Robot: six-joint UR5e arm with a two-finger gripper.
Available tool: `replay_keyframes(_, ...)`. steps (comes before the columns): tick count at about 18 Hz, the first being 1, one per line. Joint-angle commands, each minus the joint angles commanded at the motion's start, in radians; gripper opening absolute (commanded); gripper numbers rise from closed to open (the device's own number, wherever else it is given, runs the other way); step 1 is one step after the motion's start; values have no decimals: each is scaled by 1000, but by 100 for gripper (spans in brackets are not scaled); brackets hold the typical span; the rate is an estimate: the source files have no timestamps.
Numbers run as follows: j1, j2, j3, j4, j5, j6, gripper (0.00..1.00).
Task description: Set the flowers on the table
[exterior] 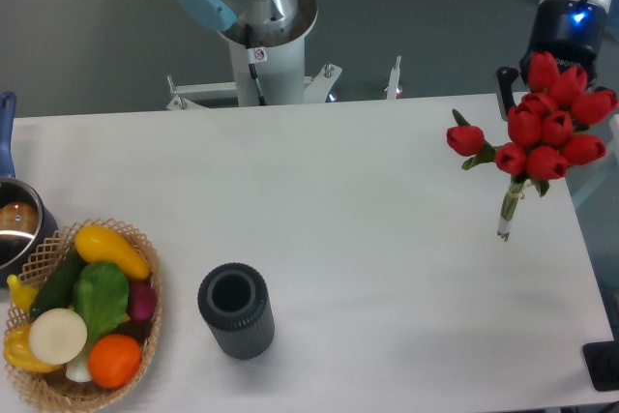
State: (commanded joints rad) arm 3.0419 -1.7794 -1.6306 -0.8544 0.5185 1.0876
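Wicker basket of vegetables point(145, 336) at front left, dark cylindrical cup point(235, 309) beside it, metal pot point(16, 224) at left edge

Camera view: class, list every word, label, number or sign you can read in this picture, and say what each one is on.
No text can be read anywhere in this view.
Small white sticker with a red mark on the robot's base column: too small and blurred to read.
Blue light on the gripper body above the flowers: a glow only, no characters.
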Motion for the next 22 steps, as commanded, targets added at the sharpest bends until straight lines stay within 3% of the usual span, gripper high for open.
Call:
replay_keyframes(4,-3,8,-2,-2,11,-2,19)
replay_keyframes(10,-9,55,-11,-12,153,-5,19)
replay_keyframes(12,-17,86,-28,-28,279,-3,19)
replay_keyframes(17,-69,100,-55,-29,518,3,23)
replay_keyframes(22,-199,34,-68,-29,806,2,23)
